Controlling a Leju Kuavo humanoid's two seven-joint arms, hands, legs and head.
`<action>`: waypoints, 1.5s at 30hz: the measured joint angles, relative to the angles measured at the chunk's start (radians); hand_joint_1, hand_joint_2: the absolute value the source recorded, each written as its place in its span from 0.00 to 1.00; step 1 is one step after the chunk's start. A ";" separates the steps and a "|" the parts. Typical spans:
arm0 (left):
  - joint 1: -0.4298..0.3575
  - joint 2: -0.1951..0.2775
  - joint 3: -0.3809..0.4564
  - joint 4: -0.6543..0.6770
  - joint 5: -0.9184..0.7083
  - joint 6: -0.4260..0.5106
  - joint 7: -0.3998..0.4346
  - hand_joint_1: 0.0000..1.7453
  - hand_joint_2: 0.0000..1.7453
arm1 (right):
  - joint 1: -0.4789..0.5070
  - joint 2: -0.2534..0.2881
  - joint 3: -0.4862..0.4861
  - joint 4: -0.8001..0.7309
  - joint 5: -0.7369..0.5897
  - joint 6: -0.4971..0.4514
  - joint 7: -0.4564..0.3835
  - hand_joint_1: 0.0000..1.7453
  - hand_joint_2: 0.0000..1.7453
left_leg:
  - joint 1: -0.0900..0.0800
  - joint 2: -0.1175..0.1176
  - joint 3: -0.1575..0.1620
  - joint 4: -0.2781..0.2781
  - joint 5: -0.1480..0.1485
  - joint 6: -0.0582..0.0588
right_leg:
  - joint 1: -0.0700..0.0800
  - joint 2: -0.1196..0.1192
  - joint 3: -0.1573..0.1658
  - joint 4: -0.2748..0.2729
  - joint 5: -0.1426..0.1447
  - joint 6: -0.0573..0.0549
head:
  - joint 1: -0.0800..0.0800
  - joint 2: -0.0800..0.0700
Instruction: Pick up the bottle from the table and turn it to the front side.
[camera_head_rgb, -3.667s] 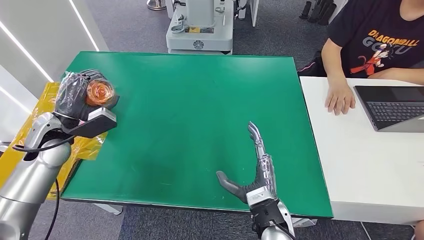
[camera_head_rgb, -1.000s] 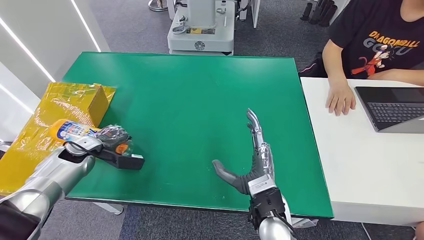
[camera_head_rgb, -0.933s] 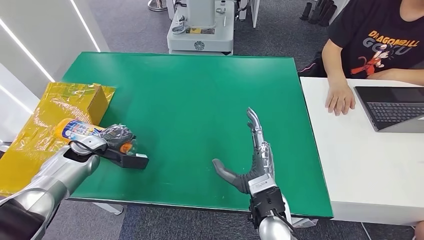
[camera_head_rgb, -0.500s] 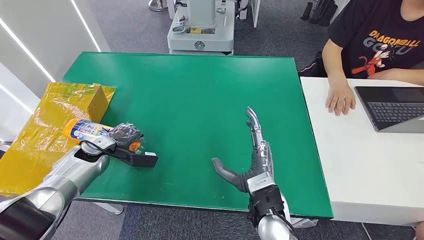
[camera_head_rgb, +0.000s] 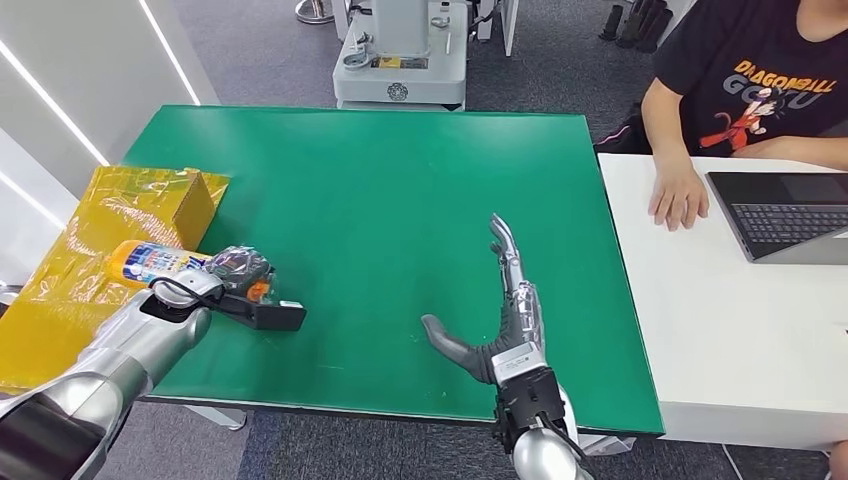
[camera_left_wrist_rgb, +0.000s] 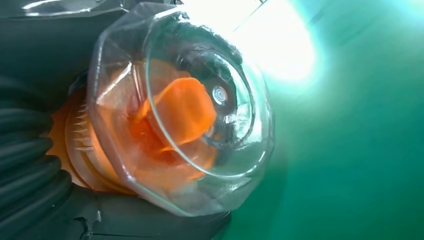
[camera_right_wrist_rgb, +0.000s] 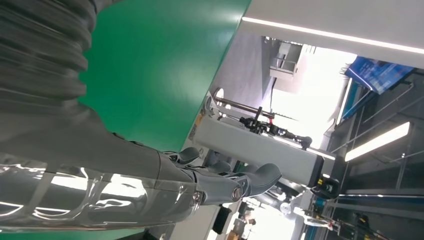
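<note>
Your green table (camera_head_rgb: 380, 180) carries everything. At its near-left edge, your left hand (camera_head_rgb: 235, 270) grasps the bottle (camera_head_rgb: 160, 262) lying sideways partly over the yellow box; a loose grip could drop it. Your right hand (camera_head_rgb: 500, 330) is released.

Overhead head view; close wrist views

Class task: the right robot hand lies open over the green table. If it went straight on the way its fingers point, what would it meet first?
Probably nothing: ahead of the right robot hand is bare green table to its far edge, with the grey machine base beyond. Height is unclear.
</note>
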 joint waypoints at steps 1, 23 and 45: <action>0.000 0.008 0.001 0.002 -0.002 -0.004 0.003 1.00 1.00 | 0.000 0.001 0.000 0.003 0.000 0.000 -0.002 0.00 1.00 | 0.000 0.000 0.000 0.000 0.000 0.000 | 0.000 0.000 0.000 0.000 0.000 0.000 | 0.000 0.000; 0.020 0.069 0.044 0.010 -0.073 0.099 -0.060 0.00 1.00 | 0.012 0.002 0.000 0.010 0.017 -0.012 -0.013 0.00 1.00 | 0.000 0.000 0.002 -0.002 0.001 -0.002 | 0.000 0.000 0.000 0.001 0.000 -0.001 | 0.000 0.000; 0.025 0.069 0.074 0.010 -0.079 0.136 -0.042 0.00 1.00 | 0.013 0.002 0.000 0.010 0.010 -0.011 -0.013 0.00 1.00 | 0.000 0.000 0.002 -0.002 0.001 -0.002 | 0.000 0.001 0.000 0.001 0.000 -0.001 | 0.000 0.000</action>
